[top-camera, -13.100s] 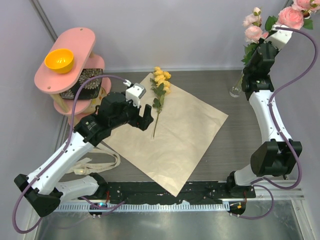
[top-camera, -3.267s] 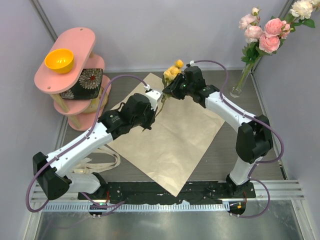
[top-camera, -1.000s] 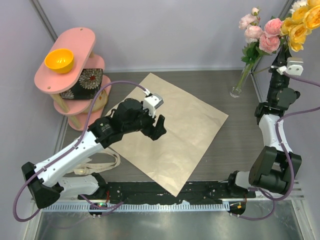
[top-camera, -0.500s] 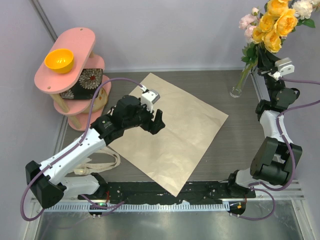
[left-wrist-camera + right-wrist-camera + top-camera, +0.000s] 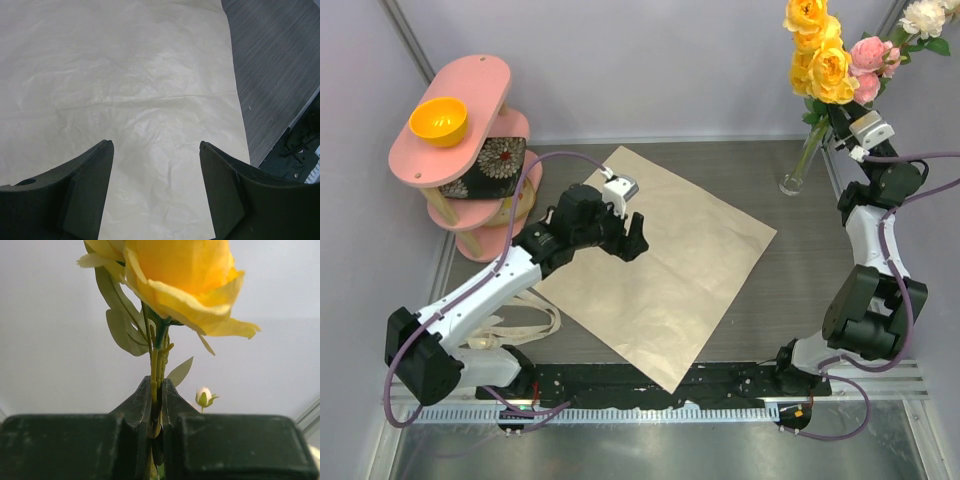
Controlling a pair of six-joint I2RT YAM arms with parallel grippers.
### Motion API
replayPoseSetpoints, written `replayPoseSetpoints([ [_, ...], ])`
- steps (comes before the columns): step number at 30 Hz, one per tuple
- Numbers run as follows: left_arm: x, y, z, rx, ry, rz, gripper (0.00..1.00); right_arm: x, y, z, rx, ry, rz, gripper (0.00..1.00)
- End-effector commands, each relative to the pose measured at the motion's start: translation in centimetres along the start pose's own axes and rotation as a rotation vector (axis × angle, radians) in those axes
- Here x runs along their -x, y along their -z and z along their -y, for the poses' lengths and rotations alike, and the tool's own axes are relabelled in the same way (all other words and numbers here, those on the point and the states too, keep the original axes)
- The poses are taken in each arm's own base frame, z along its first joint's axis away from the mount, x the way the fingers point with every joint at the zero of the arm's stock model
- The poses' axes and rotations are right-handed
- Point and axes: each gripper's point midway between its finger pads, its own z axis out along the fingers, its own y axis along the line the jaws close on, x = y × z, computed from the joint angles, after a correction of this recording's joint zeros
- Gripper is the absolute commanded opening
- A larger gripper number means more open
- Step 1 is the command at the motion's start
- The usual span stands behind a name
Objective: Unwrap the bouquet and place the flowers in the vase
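My right gripper (image 5: 839, 112) is shut on the stems of the yellow flowers (image 5: 819, 52), held upright high at the back right, just above and right of the vase (image 5: 791, 178). The slim clear vase holds pink flowers (image 5: 870, 55) and a white one (image 5: 925, 16). In the right wrist view the stems sit pinched between the gripper's (image 5: 157, 382) jaws, under a yellow bloom (image 5: 182, 270). The bouquet's kraft paper (image 5: 670, 265) lies flat and open. My left gripper (image 5: 634, 240) hovers open over the paper (image 5: 125, 75), empty (image 5: 156, 145).
A pink tiered shelf (image 5: 450, 110) at the back left carries an orange bowl (image 5: 438, 120) and a floral black box (image 5: 490, 165). Cream ribbon (image 5: 515, 330) lies by the left arm. Grey walls close the back and sides. Bare grey table (image 5: 280, 60) lies past the paper's edge.
The right gripper has carried the yellow flowers leftward, from the far right edge to just above the vase. The left gripper has drifted slightly down and to the right, still open.
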Motion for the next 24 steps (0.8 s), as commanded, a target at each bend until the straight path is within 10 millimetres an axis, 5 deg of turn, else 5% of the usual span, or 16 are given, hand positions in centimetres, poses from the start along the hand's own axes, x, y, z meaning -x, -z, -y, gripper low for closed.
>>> replayPoseSetpoints([
  [1, 1.9, -0.3, -0.6, -0.025, 0.022, 0.071, 0.73, 2.5, -1.5, 0.9, 0.066, 0.191, 0.096, 0.01],
  [24, 1.9, -1.2, -1.9, -0.025, 0.063, 0.058, 0.73, -3.2, -1.7, 1.1, 0.089, 0.112, 0.033, 0.01],
])
